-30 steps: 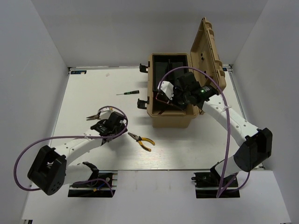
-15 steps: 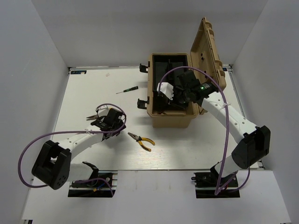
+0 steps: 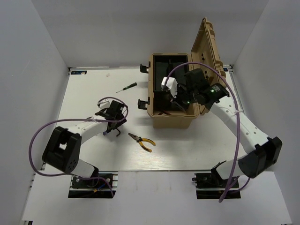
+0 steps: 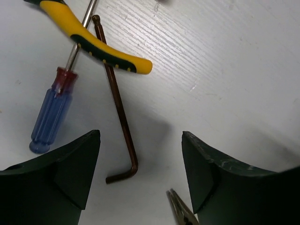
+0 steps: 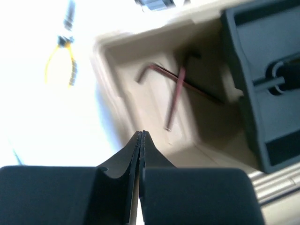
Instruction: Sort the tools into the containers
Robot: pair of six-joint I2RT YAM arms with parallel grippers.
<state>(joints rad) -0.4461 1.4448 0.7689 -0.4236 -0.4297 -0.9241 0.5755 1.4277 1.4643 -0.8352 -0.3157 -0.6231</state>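
Note:
The tan toolbox (image 3: 171,117) stands open, lid (image 3: 208,56) up, with a black inner tray (image 5: 267,84). Two dark hex keys (image 5: 174,89) lie crossed on its floor. My right gripper (image 3: 172,97) (image 5: 140,135) hangs above them, shut and empty. My left gripper (image 3: 110,123) (image 4: 140,140) is open just above the table. Below and between its fingers lies a brown hex key (image 4: 119,108). A blue-handled screwdriver (image 4: 49,117) and a yellow pliers handle (image 4: 101,47) lie beyond it, and pliers tips (image 4: 183,213) show at the bottom edge. Another yellow-handled pliers (image 3: 142,141) lies on the table.
A thin dark-handled screwdriver (image 3: 127,87) lies on the white table (image 3: 84,89) left of the toolbox. Black latches (image 3: 142,103) stick out from the box's left side. White walls close in the table on three sides.
My right gripper opened briefly and shut again, drawing back over the toolbox. My left gripper has moved farther across the table over the small tools, staying open.

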